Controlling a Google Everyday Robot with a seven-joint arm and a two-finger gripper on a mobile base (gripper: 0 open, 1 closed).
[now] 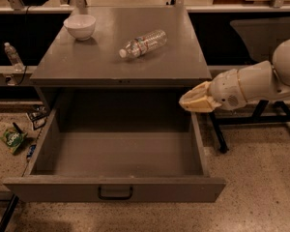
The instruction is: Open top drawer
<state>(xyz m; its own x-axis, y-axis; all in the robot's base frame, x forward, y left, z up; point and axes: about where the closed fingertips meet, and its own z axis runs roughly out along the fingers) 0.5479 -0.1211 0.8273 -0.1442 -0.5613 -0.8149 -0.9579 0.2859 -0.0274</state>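
The top drawer (111, 190) is a wide grey metal drawer with a small dark centre handle (115, 193). It stands pulled far out from under the grey cabinet top (111, 57), and its deep box is empty. My gripper (187, 102) has tan fingers and hangs in the air at the drawer's right side, just above its right wall and below the cabinet top's right edge. It holds nothing. The white arm (253, 83) reaches in from the right.
A white bowl (79, 26) and a plastic water bottle (142, 43) lying on its side are on the cabinet top. Another small bottle (12, 56) stands on a shelf at the left. A green packet lies on the floor at the left. A dark stand (217, 129) is right of the drawer.
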